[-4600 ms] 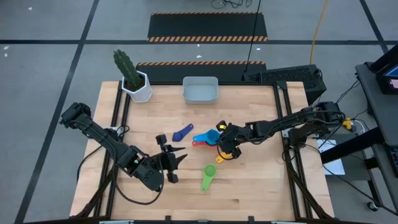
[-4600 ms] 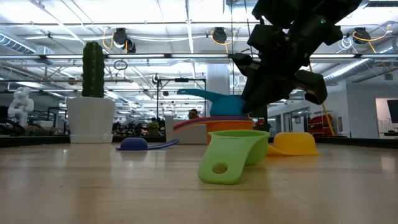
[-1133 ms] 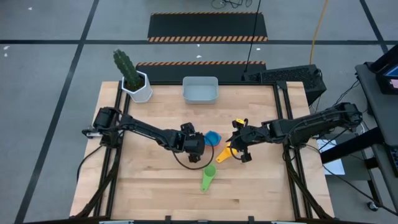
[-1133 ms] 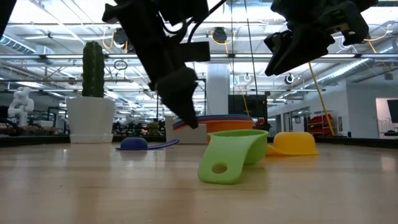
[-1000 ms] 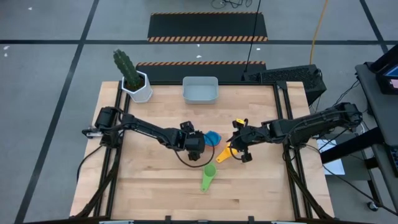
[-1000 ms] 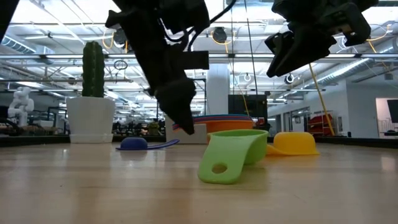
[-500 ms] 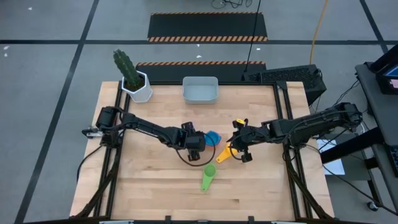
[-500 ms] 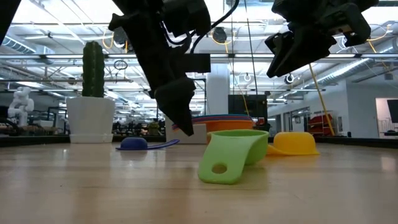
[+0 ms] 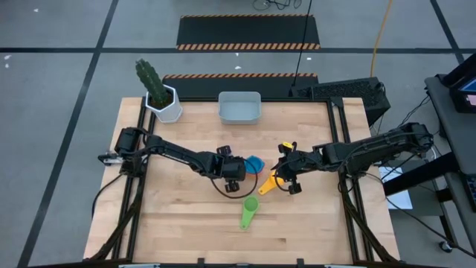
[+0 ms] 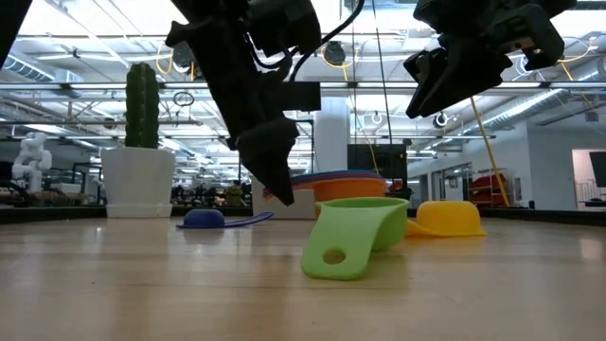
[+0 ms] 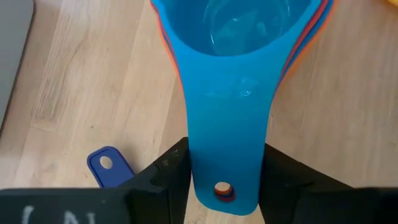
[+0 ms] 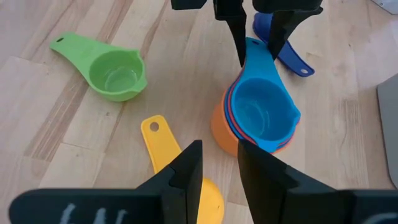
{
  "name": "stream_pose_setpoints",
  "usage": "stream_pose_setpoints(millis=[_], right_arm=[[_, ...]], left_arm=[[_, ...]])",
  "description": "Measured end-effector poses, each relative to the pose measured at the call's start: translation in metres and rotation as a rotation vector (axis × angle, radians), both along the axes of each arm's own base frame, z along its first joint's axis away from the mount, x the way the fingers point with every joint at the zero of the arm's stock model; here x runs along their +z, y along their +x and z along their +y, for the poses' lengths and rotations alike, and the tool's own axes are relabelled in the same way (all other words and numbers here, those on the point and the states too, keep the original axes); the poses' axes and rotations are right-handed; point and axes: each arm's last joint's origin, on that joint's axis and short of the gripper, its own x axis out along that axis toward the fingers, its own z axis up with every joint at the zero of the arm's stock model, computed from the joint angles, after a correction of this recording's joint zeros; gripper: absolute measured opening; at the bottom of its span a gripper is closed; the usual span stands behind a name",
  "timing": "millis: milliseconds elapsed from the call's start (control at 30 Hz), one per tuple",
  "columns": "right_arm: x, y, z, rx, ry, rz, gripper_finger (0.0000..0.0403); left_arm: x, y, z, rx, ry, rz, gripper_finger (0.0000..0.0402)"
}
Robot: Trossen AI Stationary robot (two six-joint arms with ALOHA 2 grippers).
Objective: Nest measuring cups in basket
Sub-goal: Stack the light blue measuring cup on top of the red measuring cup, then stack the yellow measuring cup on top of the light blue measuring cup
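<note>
Cactus pot at the worktop's back corner

A green cactus (image 9: pixel 151 80) stands upright in a white hexagonal pot (image 9: pixel 168 106) (on the left arm's side) on the pale wooden worktop (image 9: pixel 186 216); black-and-orange striped floor mats (image 9: pixel 248 33) lie beyond the far edge.

dark blue cup (image 11: pixel 109 167) | bowl hidden (handle only) | light blue cup (image 11: pixel 239 74) rim cropped

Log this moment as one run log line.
left gripper: closing on light blue cup handle | right gripper: idle above yellow cup | basket: empty
</note>
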Motion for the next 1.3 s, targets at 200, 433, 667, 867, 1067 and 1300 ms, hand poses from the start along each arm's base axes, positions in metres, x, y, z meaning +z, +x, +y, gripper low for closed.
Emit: stream_pose_setpoints(millis=[200, 433, 667, 867, 1067, 1300], right_arm=[[0.000, 0.000, 0.000, -0.008, 0.007, 0.000, 0.0096], [0.000, 0.000, 0.000, -0.055, 0.055, 0.002, 0.0096], [0.000, -0.002, 0.011, -0.084, 0.127, 0.007, 0.0096], [0.000, -0.005, 0.026, -0.125, 0.137, -0.003, 0.0096], [0.000, -0.012, 0.048, -0.143, 0.166, -0.014, 0.0096], [0.001, -0.023, 0.073, -0.165, 0.188, -0.040, 0.0096]], left_arm=[[0.000, 0.000, 0.000, 0.034, -0.017, -0.012, 0.0199], [0.000, -0.001, -0.008, 0.047, -0.033, -0.023, 0.0240], [-0.001, -0.006, -0.023, 0.075, -0.051, -0.018, 0.0250], [-0.002, -0.018, -0.033, 0.154, -0.028, 0.039, 0.0250], [-0.003, -0.031, -0.049, 0.224, -0.032, 0.074, 0.0250], [-0.003, -0.038, -0.078, 0.198, -0.083, 0.058, 0.0250]])
